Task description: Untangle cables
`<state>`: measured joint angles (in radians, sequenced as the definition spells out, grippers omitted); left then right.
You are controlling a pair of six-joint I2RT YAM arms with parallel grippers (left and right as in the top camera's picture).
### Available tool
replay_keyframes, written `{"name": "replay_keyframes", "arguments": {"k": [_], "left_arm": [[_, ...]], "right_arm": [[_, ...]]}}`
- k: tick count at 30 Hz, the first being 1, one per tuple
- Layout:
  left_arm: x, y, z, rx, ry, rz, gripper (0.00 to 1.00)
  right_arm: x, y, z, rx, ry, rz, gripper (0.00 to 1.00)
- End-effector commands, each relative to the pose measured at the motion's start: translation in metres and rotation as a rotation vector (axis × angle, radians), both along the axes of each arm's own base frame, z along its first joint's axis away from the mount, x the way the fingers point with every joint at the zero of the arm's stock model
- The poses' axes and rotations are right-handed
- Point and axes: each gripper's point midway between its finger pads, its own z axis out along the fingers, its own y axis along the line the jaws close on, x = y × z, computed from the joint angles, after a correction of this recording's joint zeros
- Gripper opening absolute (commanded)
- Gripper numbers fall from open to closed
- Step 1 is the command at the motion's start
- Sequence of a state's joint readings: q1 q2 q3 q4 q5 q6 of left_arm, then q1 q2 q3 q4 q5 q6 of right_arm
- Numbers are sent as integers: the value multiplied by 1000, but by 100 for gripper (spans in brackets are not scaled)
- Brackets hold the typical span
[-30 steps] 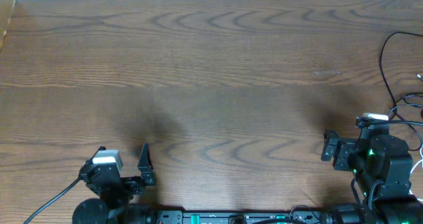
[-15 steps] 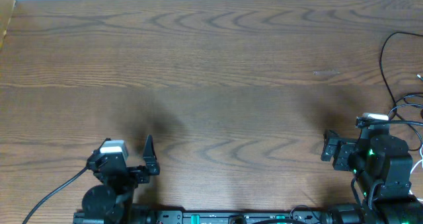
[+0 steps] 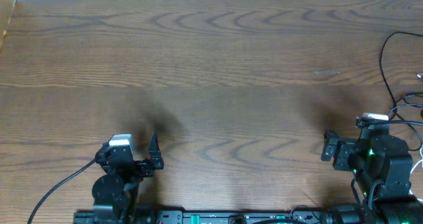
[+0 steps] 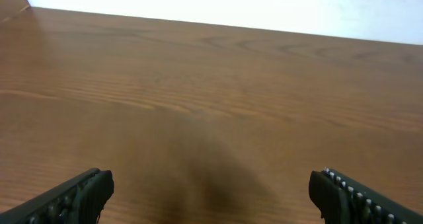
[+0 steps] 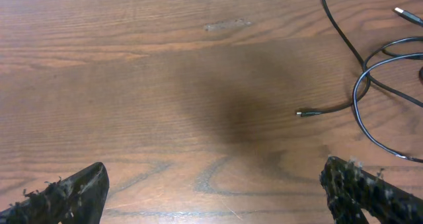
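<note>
A robotics lab bench is indicated: a left arm [image 3: 114,184] and a right arm [image 3: 382,163] are mounted on a base rail [image 3: 231,217] at the near edge of a wood-grain table [image 3: 211,65].

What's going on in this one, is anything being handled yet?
Nothing is held yet. Both arms sit at the near edge of the table, with the left gripper and the right gripper open and empty. The black cables lie in loose loops by the table's right edge, ahead and to the right of the right gripper. Neither gripper touches them.
</note>
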<state>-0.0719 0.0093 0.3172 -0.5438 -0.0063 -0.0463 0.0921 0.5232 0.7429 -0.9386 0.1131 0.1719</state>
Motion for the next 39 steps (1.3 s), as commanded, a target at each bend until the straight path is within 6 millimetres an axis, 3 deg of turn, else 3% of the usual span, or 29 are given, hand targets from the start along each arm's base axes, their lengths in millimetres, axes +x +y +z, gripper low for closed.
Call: {"name": "replay_keyframes", "arguments": {"k": [1,5,14,39], "left_arm": [[5,3,-10,19,-1,12,100],[12,3,-19,19,-14,13,100],[33,1,-3,6,-195,14,100],[40,4,-30,10,-181,32,100]], "right_arm": [[0,-1,-3,-4,7,-6,99],[0,-1,-3,-3,7,-6,99],[0,-1,-3,-3,7,-6,99],[0,-1,-3,-4,7,-6,99]]}}
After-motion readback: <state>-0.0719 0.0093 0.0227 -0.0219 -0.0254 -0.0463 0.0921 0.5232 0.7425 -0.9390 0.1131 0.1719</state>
